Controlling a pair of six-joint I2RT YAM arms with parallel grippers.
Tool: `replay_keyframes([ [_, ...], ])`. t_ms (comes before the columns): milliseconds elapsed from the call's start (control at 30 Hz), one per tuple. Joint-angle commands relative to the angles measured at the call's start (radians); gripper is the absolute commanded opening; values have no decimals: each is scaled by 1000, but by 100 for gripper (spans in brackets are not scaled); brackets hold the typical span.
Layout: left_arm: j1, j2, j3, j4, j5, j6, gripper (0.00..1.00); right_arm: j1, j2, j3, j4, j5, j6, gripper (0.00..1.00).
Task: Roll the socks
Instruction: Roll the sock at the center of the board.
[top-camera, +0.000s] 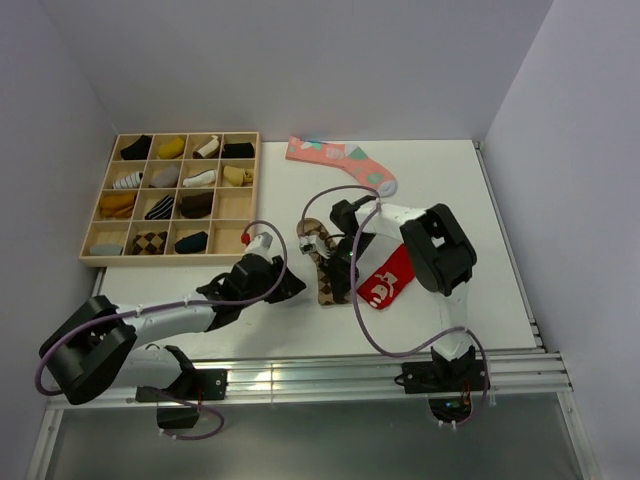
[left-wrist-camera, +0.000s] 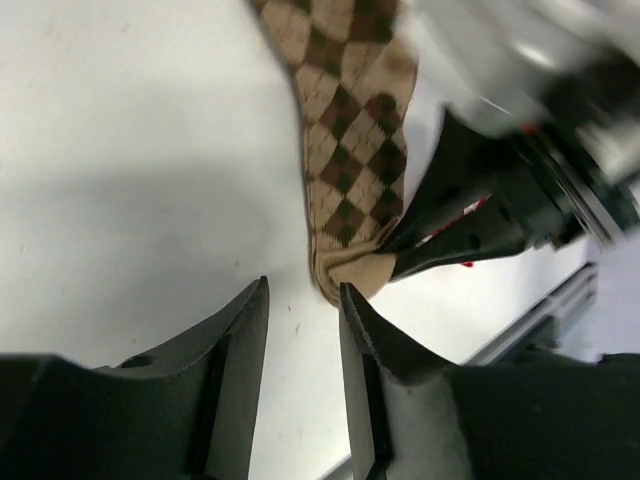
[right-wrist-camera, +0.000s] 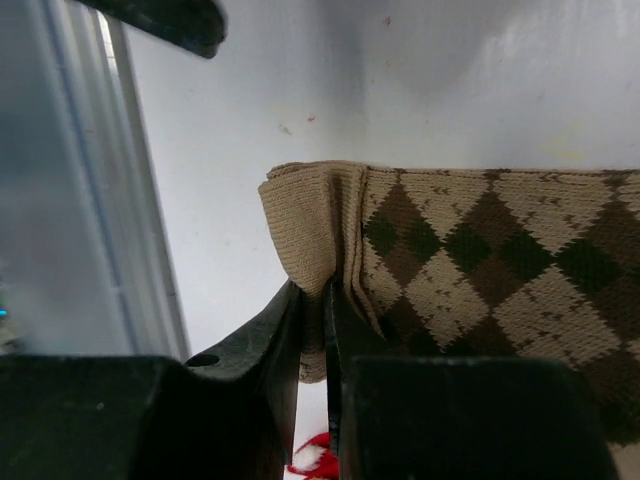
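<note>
Sock (top-camera: 331, 287), brown-and-tan argyle: lies flat at the middle of the table (top-camera: 480, 200), long axis roughly 12 to 6 o'clock, and it is not rolled at all yet. Right claw (right-wrist-camera: 312, 290): pressed together on the plain tan end of the sock. The knit is bunched into a small fold between the fingers, and the patterned body runs away toward 3 o'clock in the right wrist view. As far as I can tell this is the end toward the rail (right-wrist-camera: 90, 200). Left claw (left-wrist-camera: 302, 290): jaws parted a little with nothing between them, standing just short of that same tan end, at about 9 to 10 o'clock from it in the top view and not touching it. Red sock (top-camera: 388, 280): just beside the argyle one at 3 o'clock, partly under the right arm. Pink sock (top-camera: 340, 157): well apart at 12 o'clock. Tray (top-camera: 182, 136) of sorted socks: 10 o'clock, not involved. Step in hand, as I judge it: the very start of the roll, with the end gripped but no turn made. Next move, as I judge it: I would turn the pinched tan end over onto the diamond pattern and keep it tight. The left claw would come onto the body or the fold so the sock does not slide across the table. I would also watch that the red sock is not dragged along.
</note>
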Motion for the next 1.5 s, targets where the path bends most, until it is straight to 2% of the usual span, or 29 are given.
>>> replay_keyframes([
  [0, -53, -24, 17, 81, -121, 151, 40, -23, 73, 85, -190, -92, -19, 0],
  [133, -84, -5, 13, 178, -137, 249, 41, -41, 145, 142, -270, -124, -48, 0],
  [300, -117, 56, -12, 389, -77, 349, 41, -54, 189, 174, -302, -134, -36, 0],
  [767, -125, 307, 1, 678, 205, 369, 41, -87, 245, 202, -322, -149, 10, 0],
  [1100, -125, 413, 5, 739, 267, 349, 41, -106, 263, 202, -308, -144, 45, 0],
  [1467, -125, 467, 21, 701, 238, 369, 41, -120, 271, 200, -301, -143, 61, 0],
])
